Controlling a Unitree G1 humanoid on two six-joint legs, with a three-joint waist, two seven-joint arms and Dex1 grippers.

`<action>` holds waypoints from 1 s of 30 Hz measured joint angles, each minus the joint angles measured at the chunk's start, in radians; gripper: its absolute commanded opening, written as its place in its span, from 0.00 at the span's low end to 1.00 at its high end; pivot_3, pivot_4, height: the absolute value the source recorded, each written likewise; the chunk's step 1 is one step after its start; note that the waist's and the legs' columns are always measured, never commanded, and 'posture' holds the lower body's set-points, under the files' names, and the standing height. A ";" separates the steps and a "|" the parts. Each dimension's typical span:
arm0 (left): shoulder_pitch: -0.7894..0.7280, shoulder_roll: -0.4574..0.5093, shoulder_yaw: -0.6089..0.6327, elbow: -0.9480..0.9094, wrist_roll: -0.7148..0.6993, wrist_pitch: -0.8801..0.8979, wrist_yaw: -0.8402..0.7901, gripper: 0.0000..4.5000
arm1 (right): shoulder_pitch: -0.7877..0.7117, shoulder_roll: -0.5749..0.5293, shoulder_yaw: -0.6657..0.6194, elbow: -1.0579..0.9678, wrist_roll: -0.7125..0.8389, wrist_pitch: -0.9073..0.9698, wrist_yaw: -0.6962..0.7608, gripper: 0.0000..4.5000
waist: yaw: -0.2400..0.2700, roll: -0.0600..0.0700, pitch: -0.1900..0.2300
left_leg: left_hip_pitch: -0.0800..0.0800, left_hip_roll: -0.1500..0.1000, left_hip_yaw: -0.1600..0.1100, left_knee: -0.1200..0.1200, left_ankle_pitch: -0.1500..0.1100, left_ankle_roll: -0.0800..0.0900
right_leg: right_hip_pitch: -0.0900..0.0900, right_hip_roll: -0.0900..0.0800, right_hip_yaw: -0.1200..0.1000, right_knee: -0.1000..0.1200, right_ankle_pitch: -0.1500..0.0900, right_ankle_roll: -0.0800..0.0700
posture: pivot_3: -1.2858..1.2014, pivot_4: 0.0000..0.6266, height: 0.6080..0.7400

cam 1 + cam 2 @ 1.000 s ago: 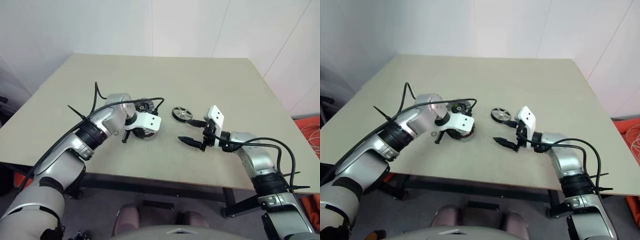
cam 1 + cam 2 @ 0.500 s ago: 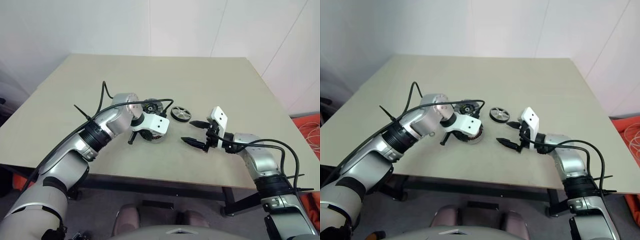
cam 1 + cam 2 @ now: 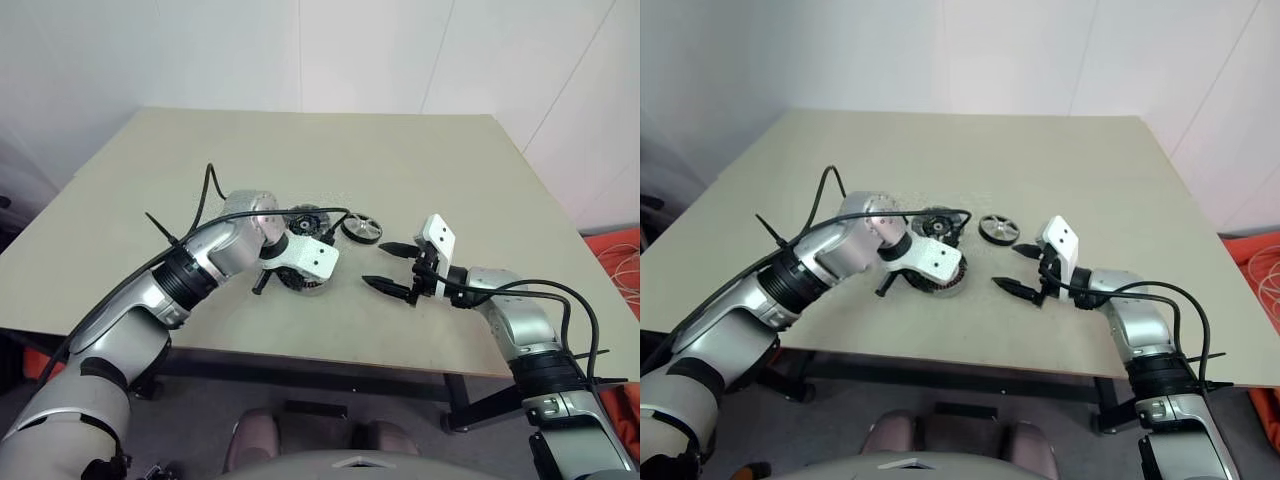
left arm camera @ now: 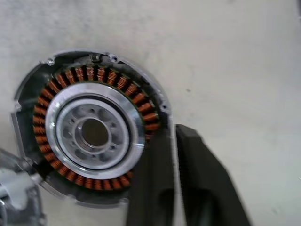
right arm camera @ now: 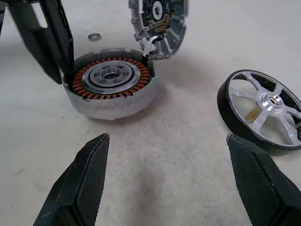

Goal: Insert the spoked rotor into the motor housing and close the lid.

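Two grippers work over the bench [image 3: 420,160]. Left gripper [image 4: 175,141] points down at the rim of the motor housing [image 5: 112,82], its jaws nearly together with a thin gap, one finger touching the windings' edge. Right gripper [image 5: 169,155] hovers with jaws wide apart. Beside the housing lies the spoked rotor [image 5: 263,110]; the lid [image 5: 160,23] stands tilted behind it.
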 measured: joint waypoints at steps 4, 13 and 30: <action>0.001 -0.002 0.000 0.003 -0.002 -0.024 0.015 0.56 | -0.004 0.000 0.000 0.007 -0.001 -0.007 0.003 1.00 | 0.000 0.000 0.000 | 0.000 0.000 0.000 0.000 0.000 0.000 | 0.000 0.000 0.000 0.000 0.000 0.000 | 0.52 0.00 1.00; 0.050 0.011 0.020 -0.148 -0.089 0.133 0.002 0.63 | -0.010 0.000 0.000 0.025 -0.001 -0.016 0.007 1.00 | -0.002 0.000 0.000 | -0.003 0.000 0.000 0.000 0.000 0.000 | -0.003 0.000 0.000 0.001 0.000 0.000 | 0.52 0.00 1.00; 0.059 0.188 -0.079 -0.251 -0.117 0.108 -0.048 0.99 | -0.034 0.010 0.000 0.058 -0.005 -0.031 0.016 1.00 | -0.001 0.000 0.000 | -0.004 0.000 0.000 0.001 0.000 0.000 | -0.003 0.000 0.000 0.001 0.000 0.000 | 0.52 0.00 1.00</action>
